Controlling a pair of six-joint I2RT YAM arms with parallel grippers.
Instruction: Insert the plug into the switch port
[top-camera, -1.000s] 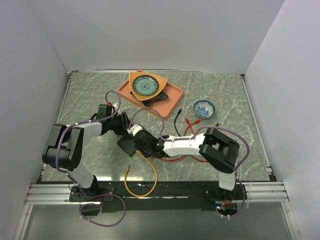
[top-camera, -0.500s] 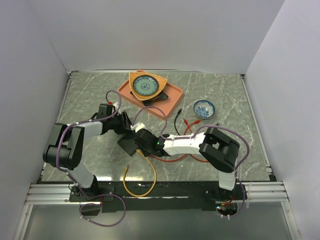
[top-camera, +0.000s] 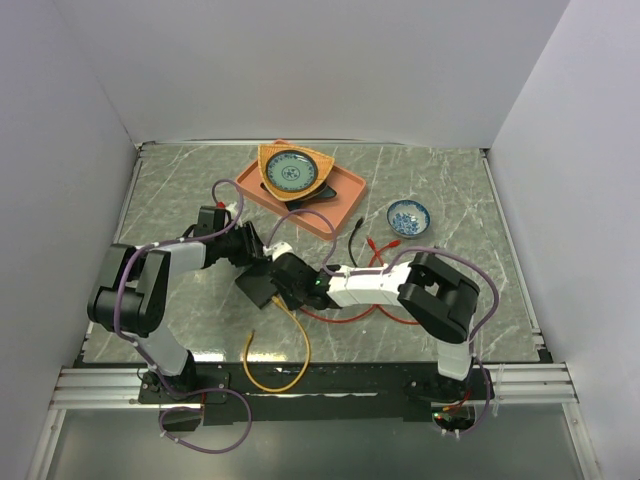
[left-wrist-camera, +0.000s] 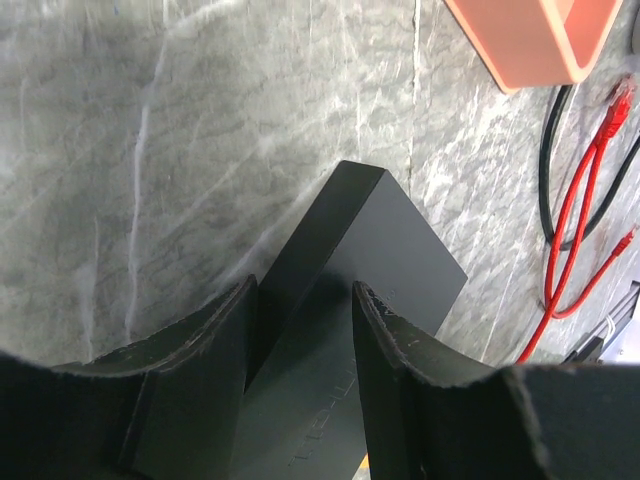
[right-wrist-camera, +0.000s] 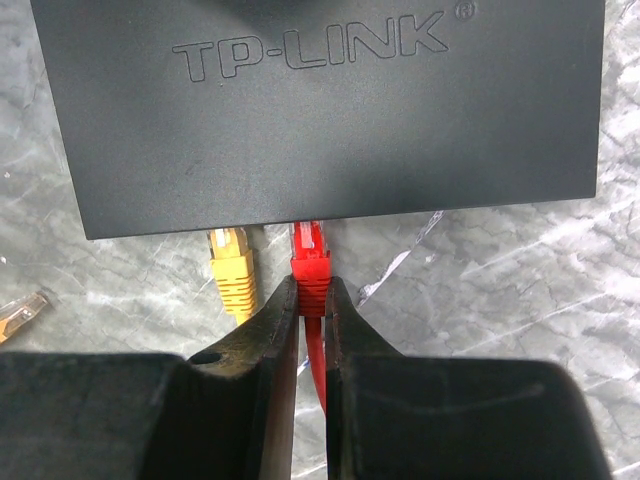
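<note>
Red plug (right-wrist-camera: 310, 262) — nose at the matte-black switch's (right-wrist-camera: 320, 110) port edge

Right gripper (right-wrist-camera: 312, 292): moved forward over the last second, bringing the red plug (right-wrist-camera: 310, 258) clamped between its jaws up to the switch (right-wrist-camera: 320, 110) edge just ahead of the jaw tips. Yellow cable (top-camera: 300, 345): loop behind the jaws drawn slightly left.

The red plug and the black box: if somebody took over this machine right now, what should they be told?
Right gripper: shut on the red plug, whose tip is at the port edge of the switch, beside a yellow plug.
Left gripper: fingers straddle one end of the switch; a firm pinch cannot be confirmed.
Done: plug picked up and lined up.
Left: push it home if not yet seated (hidden from view), then let go.
</note>
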